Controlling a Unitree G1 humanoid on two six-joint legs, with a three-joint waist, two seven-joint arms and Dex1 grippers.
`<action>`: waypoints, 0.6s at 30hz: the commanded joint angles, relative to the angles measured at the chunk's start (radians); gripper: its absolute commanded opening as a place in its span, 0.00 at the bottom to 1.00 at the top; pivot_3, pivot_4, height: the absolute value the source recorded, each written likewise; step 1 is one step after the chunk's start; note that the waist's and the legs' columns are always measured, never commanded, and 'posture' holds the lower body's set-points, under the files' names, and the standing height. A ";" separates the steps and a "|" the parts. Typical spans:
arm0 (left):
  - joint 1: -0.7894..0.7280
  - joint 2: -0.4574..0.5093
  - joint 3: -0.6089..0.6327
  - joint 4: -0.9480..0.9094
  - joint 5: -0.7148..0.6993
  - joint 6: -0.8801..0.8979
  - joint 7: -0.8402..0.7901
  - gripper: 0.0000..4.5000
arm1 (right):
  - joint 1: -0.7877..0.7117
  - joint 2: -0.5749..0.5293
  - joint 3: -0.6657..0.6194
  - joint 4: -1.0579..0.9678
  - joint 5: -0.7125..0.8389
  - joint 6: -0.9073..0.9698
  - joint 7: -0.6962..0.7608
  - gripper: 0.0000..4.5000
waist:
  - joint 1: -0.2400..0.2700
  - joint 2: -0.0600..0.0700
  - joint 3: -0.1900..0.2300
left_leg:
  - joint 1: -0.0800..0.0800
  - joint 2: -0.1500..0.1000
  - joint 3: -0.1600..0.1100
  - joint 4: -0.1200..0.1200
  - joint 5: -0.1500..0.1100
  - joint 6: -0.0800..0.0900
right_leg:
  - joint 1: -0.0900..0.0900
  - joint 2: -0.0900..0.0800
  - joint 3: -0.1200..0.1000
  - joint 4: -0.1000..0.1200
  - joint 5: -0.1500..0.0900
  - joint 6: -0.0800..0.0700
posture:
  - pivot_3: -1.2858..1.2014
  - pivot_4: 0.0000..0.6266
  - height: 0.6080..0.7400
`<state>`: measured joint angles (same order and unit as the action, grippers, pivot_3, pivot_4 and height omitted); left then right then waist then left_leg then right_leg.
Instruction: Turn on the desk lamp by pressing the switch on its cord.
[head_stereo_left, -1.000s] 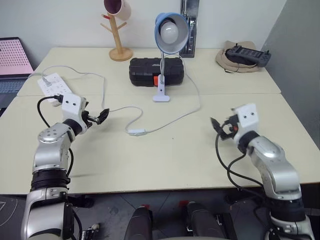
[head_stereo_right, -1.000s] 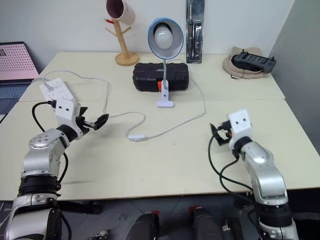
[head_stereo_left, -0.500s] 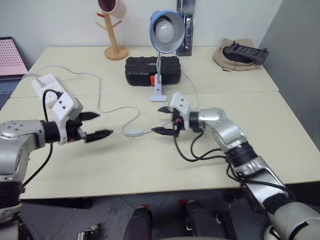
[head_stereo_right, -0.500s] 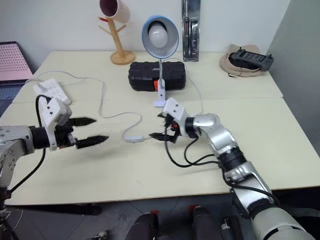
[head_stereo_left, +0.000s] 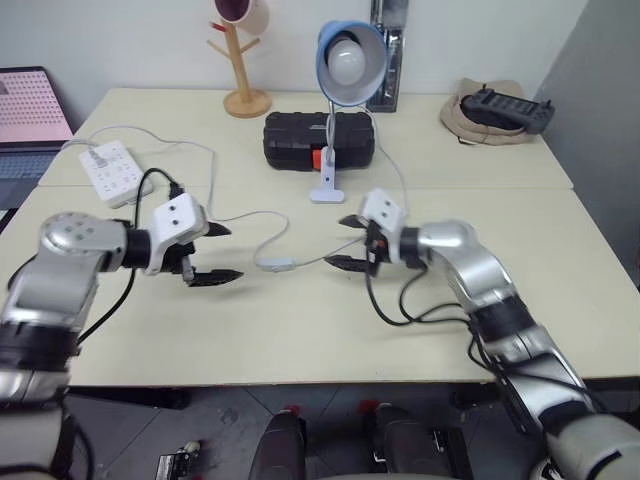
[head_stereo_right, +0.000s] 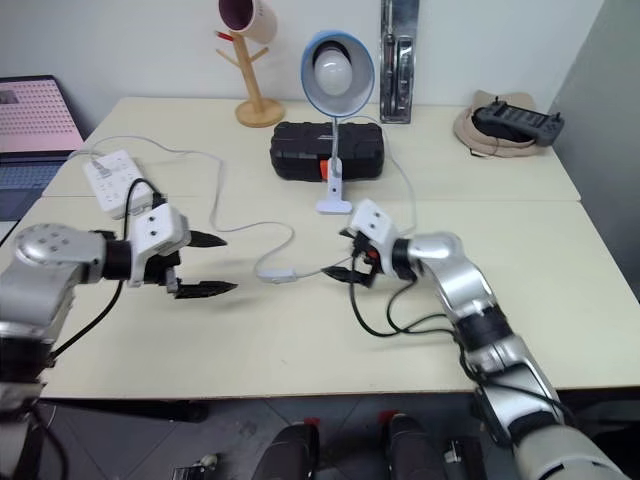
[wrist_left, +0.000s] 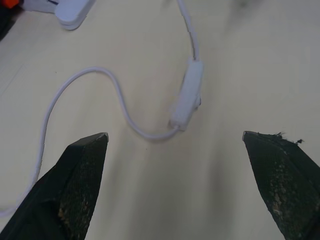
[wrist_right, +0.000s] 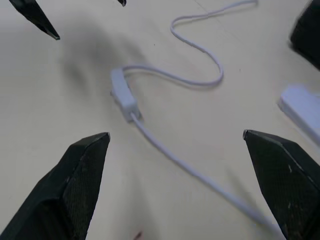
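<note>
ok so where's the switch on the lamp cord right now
In the left eye view the switch lies flat on the table, between the open left gripper and open right gripper, in front of the desk lamp.

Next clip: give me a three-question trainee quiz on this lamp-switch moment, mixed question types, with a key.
1. True or false: the small flat white inline switch lies on the cream table between the left gripper and the right gripper.
2. Does either gripper touch the switch? A) the left one B) the right one C) neither
3. What stands directly behind the white clip base of the blue-shaded desk lamp?

Key
1. True.
2. C: both sets of fingers are spread wide, clear of the switch and the thin white cord.
3. A black rectangular case.
</note>
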<state>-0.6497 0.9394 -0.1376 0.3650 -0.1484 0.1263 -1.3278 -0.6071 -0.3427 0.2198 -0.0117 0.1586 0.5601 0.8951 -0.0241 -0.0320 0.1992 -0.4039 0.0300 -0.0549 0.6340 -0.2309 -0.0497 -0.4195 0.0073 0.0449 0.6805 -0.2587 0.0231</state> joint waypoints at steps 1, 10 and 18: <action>-0.172 -0.068 -0.089 0.259 0.111 -0.209 -0.087 1.00 | 0.170 -0.039 -0.109 -0.410 0.162 0.277 -0.065 1.00 | 0.000 0.000 0.000 | -0.001 0.000 0.000 0.000 0.000 0.000 | 0.000 0.000 0.000 0.000 0.000 0.000 | 0.52 0.24 1.00; -0.402 -0.219 -0.180 0.664 0.257 -0.441 -0.166 1.00 | 0.396 -0.024 -0.202 -0.710 0.269 0.491 -0.276 1.00 | -0.021 -0.001 -0.001 | -0.001 0.001 -0.001 0.002 0.000 0.001 | 0.000 0.002 0.000 0.000 0.000 0.002 | 0.52 0.24 1.00; -0.456 -0.254 -0.203 0.796 0.343 -0.546 -0.169 1.00 | 0.405 -0.008 -0.225 -0.738 0.307 0.508 -0.373 1.00 | -0.028 -0.001 -0.001 | -0.004 0.001 -0.002 0.006 0.000 0.001 | -0.001 0.002 0.000 0.001 0.000 0.002 | 0.52 0.24 1.00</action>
<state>-1.0749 0.6922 -0.3475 1.1512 0.1795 -0.3906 -1.5092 -0.1972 -0.3470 0.0178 -0.7020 0.4449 1.0688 0.5363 -0.0525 -0.0331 0.1986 -0.4082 0.0307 -0.0571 0.6403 -0.2307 -0.0491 -0.4203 0.0091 0.0446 0.6810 -0.2586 0.0255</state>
